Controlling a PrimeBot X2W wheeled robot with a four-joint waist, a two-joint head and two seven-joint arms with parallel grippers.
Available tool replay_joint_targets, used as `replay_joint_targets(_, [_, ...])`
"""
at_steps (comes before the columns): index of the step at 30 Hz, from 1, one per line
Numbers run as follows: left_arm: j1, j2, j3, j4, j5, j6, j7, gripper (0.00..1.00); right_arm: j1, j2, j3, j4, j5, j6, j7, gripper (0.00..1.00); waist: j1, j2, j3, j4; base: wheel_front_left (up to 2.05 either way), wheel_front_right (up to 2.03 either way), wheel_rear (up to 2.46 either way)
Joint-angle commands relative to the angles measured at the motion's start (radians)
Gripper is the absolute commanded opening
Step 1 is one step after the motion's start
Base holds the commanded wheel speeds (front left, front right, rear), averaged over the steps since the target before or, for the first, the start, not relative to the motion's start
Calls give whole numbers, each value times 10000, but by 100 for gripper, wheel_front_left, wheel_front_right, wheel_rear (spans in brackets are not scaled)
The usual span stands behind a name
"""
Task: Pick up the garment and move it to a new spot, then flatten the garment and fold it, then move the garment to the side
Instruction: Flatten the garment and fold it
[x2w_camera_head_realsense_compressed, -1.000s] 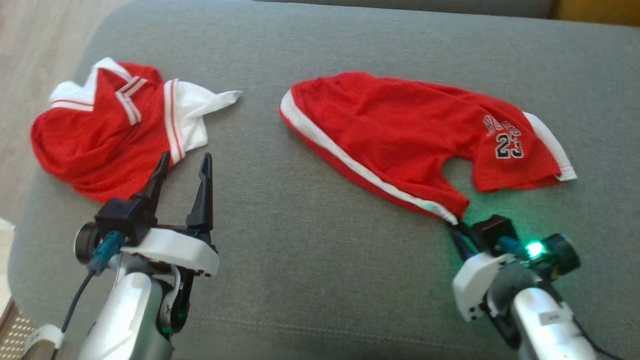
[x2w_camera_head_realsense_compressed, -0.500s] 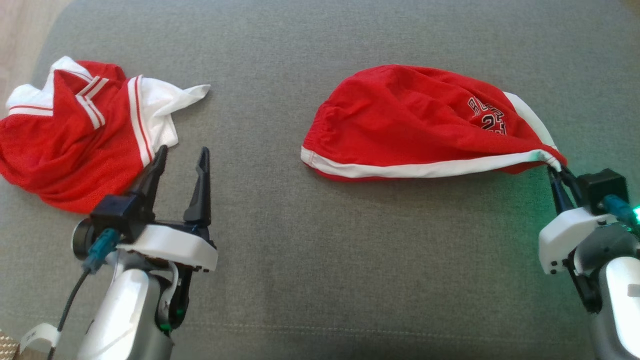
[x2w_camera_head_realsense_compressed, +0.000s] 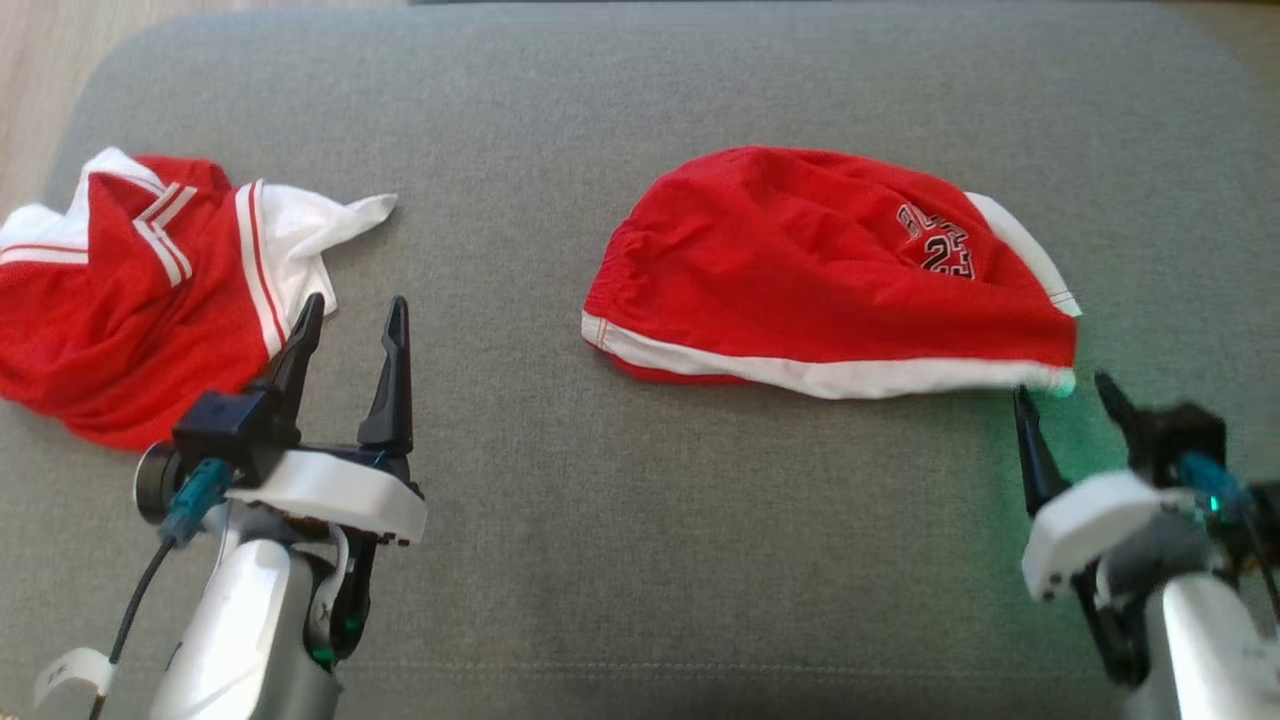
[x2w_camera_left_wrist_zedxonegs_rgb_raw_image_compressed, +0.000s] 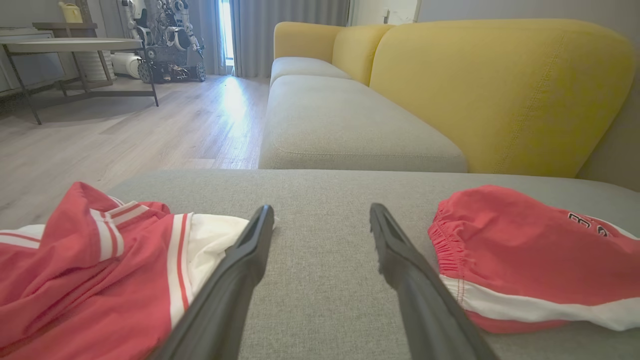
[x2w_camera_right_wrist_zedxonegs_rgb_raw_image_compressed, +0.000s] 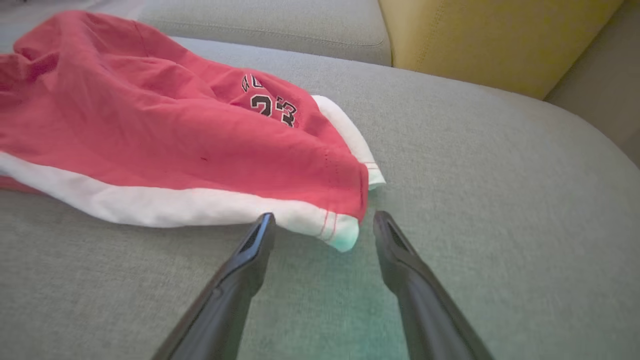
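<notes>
The garment (x2w_camera_head_realsense_compressed: 820, 270) is a pair of red shorts with white side stripes and a "23" print, lying folded over on the grey sofa seat (x2w_camera_head_realsense_compressed: 620, 520); it also lies in the right wrist view as the garment (x2w_camera_right_wrist_zedxonegs_rgb_raw_image_compressed: 150, 135) and the left wrist view as the garment (x2w_camera_left_wrist_zedxonegs_rgb_raw_image_compressed: 525, 255). My right gripper (x2w_camera_head_realsense_compressed: 1065, 395) is open just below the garment's right hem corner, and in its own view the right gripper (x2w_camera_right_wrist_zedxonegs_rgb_raw_image_compressed: 322, 220) has that white corner lying free just ahead of its fingertips. My left gripper (x2w_camera_head_realsense_compressed: 352, 312) stands open at the lower left, empty, shown as the left gripper (x2w_camera_left_wrist_zedxonegs_rgb_raw_image_compressed: 320, 212).
A second red and white garment (x2w_camera_head_realsense_compressed: 140, 290) lies crumpled at the seat's left end, right by my left fingertips. A yellow sofa back (x2w_camera_left_wrist_zedxonegs_rgb_raw_image_compressed: 500, 90) and another grey cushion (x2w_camera_left_wrist_zedxonegs_rgb_raw_image_compressed: 345, 130) lie beyond. Wooden floor (x2w_camera_left_wrist_zedxonegs_rgb_raw_image_compressed: 125, 130) and a table (x2w_camera_left_wrist_zedxonegs_rgb_raw_image_compressed: 75, 47) are off to the left.
My right gripper dragged the shorts' hem corner to the right, folding the garment over, then opened and let it go. The head camera shifted. The left arm stayed still.
</notes>
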Motion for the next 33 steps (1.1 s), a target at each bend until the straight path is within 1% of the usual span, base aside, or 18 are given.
replay_joint_targets(1, [-248, 155, 438, -286, 56, 10, -124, 100, 5, 35, 157, -461, 99, 35, -173, 100, 0, 0, -87, -49, 0, 0, 0])
replay_joint_targets(6, [28, 225, 542, -274, 15, 72, -124, 100, 457, 389, -96, -1343, 678, 35, -526, 100, 0, 0, -379, -213, 0, 0, 0])
replay_joint_targets(11, [443, 284, 584, -248, -53, 157, -115, 100, 607, 478, -241, -1964, 979, 35, -823, 100, 0, 0, -801, -276, 0, 0, 0])
replay_joint_targets(16, [831, 389, 493, -319, -49, 182, 22, 100, 709, 486, 64, -2327, 1276, 35, -1036, 100, 0, 0, -1145, -278, 0, 0, 0])
replay_joint_targets(23, [1254, 458, 314, -529, -40, 228, 255, 100, 856, 488, 590, -2506, 1544, 35, -1203, 100, 0, 0, -1441, -241, 0, 0, 0])
replay_joint_targets(33, [1370, 584, 218, -721, -53, 298, 430, 100, 922, 489, 684, -2507, 1703, 35, -1282, 100, 0, 0, -1566, -187, 0, 0, 0])
